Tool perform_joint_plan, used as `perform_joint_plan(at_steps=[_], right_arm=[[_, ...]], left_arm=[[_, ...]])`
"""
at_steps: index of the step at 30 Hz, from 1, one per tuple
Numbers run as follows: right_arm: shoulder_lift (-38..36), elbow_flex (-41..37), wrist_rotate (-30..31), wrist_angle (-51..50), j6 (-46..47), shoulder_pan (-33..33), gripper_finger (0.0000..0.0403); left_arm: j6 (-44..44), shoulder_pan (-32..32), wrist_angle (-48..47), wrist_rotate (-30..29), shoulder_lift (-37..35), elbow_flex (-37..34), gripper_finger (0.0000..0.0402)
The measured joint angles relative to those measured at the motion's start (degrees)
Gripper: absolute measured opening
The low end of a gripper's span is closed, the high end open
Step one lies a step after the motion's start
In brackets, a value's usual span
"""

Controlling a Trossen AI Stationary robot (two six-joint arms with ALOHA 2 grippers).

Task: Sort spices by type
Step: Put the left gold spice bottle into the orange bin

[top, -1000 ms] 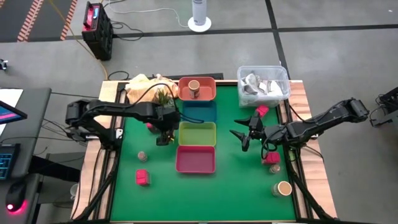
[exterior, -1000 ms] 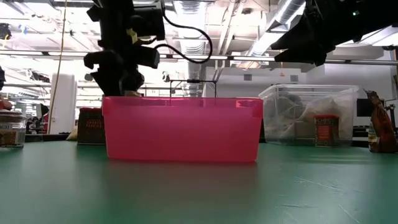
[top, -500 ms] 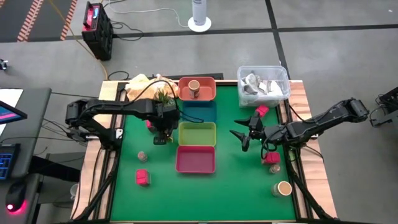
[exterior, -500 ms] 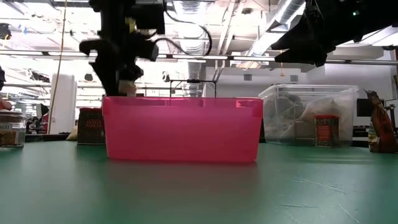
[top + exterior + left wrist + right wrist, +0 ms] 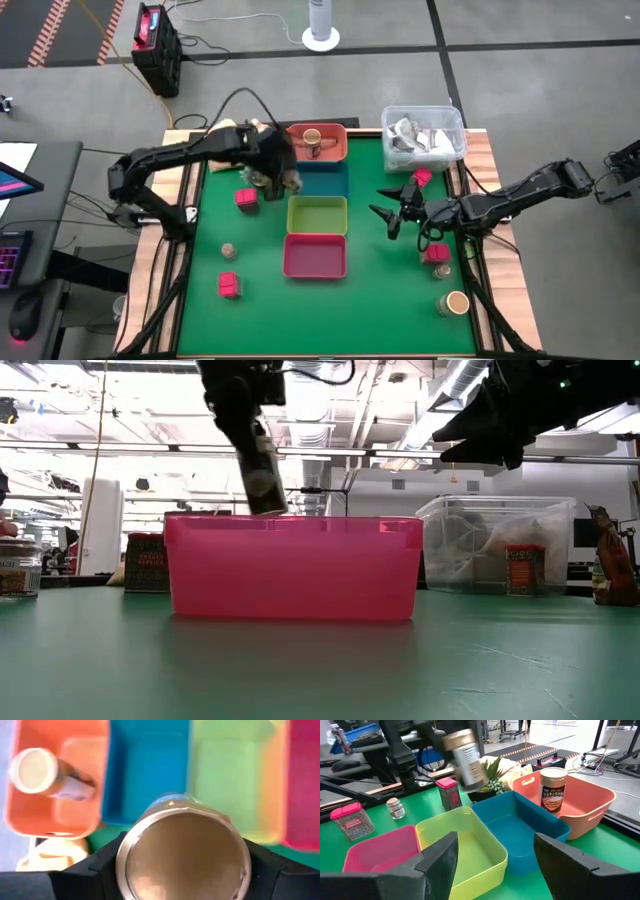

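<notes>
One tan-lidded jar (image 5: 312,140) already stands upright in the orange tray (image 5: 333,152) at the far end of the row; that looks like the only spice sorted so far. The blue tray (image 5: 520,832), green tray (image 5: 318,215) and pink tray (image 5: 315,256) appear bare.

The left gripper (image 5: 278,176) is clamped on a second tan-lidded jar (image 5: 465,757), carrying it in the air over the left edge of the blue tray, just near of the orange one. The jar is tilted: its long axis leans off vertical, the lid up and angled away from the orange tray. I'd guess it is bound for the orange tray beside its twin.

Still out on the green mat are a pink-red cube packet (image 5: 246,199) at the left, another (image 5: 229,285) near-left, a tiny pale-topped jar (image 5: 229,250) between them, and a third tan-lidded jar (image 5: 457,302) near-right.

The right gripper (image 5: 398,213) waits right of the green tray, fingers spread and empty.
</notes>
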Motion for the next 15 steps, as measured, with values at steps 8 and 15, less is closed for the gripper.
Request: perform_joint_plan(at_steps=[8,15], right_arm=[[0.0,0.0,0.0,0.2,-1.5,0.1,0.0285],[0.0,0.0,0.0,0.1,-1.9,0.1,0.0285]], left_arm=[[0.9,8.5,1.8,-0.2,8.3,5.8,0.0267],[2.8,10.8,-1.1,0.8,14.4,15.0,0.0267]])
